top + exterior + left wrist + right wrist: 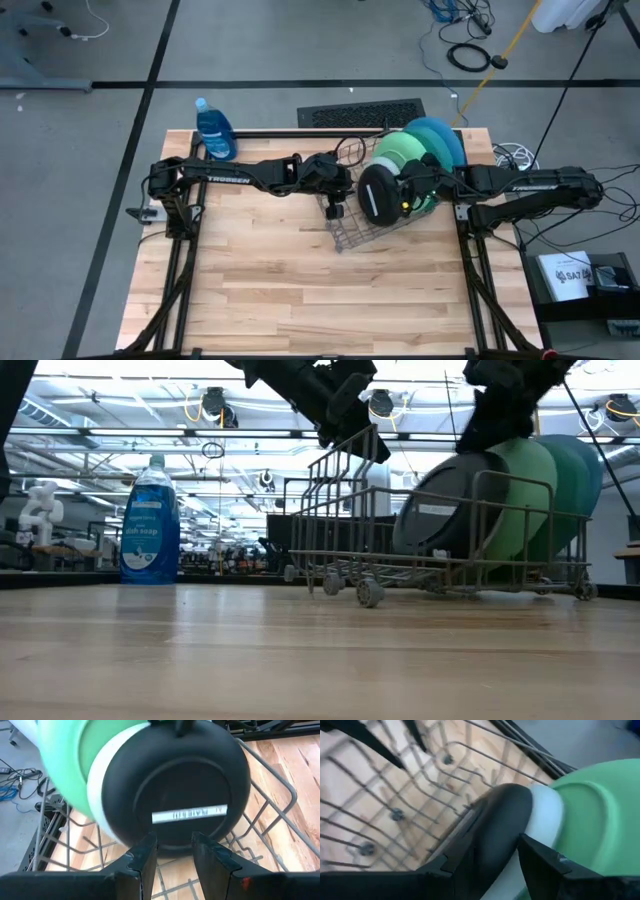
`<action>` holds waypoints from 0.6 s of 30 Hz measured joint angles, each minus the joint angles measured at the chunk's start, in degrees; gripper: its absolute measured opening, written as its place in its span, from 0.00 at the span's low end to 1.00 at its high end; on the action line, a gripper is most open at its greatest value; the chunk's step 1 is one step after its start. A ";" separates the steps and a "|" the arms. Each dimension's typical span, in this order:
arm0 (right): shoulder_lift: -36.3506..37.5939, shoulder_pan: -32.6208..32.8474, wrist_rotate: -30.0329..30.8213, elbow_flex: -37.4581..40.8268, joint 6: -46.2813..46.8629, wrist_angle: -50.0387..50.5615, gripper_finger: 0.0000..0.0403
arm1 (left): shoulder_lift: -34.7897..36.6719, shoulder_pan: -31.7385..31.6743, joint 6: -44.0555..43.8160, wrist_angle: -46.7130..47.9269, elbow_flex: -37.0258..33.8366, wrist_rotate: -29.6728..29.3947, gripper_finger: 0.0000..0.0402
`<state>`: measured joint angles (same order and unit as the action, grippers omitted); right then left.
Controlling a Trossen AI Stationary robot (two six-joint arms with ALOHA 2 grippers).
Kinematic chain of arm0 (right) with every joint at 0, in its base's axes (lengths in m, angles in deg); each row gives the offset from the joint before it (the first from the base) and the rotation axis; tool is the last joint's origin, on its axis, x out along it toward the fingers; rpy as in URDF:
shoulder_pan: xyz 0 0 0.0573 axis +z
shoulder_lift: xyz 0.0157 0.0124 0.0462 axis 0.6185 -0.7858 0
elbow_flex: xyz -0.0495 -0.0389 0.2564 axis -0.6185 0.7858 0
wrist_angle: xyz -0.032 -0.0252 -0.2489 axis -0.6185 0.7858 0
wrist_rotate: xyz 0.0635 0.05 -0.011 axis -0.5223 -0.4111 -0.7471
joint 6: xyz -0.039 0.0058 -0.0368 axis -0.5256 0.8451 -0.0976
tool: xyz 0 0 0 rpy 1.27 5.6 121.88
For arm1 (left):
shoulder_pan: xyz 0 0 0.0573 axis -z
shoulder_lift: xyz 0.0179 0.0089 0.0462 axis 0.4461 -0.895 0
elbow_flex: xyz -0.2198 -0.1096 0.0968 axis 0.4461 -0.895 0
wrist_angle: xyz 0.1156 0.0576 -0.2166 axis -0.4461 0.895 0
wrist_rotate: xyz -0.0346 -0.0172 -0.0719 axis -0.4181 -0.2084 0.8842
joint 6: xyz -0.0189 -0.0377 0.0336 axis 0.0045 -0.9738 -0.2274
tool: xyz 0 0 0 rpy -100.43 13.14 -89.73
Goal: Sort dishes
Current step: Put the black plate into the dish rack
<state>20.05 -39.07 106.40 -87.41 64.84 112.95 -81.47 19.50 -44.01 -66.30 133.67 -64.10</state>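
At the far left of the table, a blue dish-soap bottle [214,132] is standing near the back edge, well apart from the work. The left arm is reaching across from that side, and the left gripper [338,196] is hanging over the left end of the grey wire rack [352,236]. In the left wrist view its two fingers [142,859] are standing parted with nothing between them, pointing at the labelled underside of the black dish [175,790].

Inside the rack, the dishes are standing on edge in a row. The black dish [379,192] is leading the row on the left, leaning against a pale mint plate [547,817]; behind that a light green plate [399,152] is standing, then a teal plate [428,133] and a bright blue plate [456,148] at the right end. A dark green plate cannot be picked out.

The right gripper [415,188] is coming in from the right side of the table and sitting at the top rim of the black dish. In the right wrist view its fingers [547,862] are straddling that rim, one on each face, though whether they are pressing it cannot be told.

As a judgement, the sorting is nearing its end: every dish in view is already sitting in the rack, no dish is lying on the bare tabletop, and the black one seems to be the last being settled or released.
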 joint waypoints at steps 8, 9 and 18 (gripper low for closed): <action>-2.05 0.09 -6.22 0.09 -6.89 -9.96 0.36 | 0.00 0.01 -0.01 0.34 0.00 0.00 0.32; -2.05 0.08 -6.54 0.11 -7.11 -10.09 0.36 | 0.00 0.00 0.00 0.42 0.00 0.01 0.32; -2.03 0.96 -9.57 0.13 -9.44 -10.05 0.36 | 0.00 0.01 0.02 1.36 0.00 0.00 0.32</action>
<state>18.03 -38.11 96.83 -87.27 55.40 102.91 -81.47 19.51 -43.99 -64.94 133.67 -64.10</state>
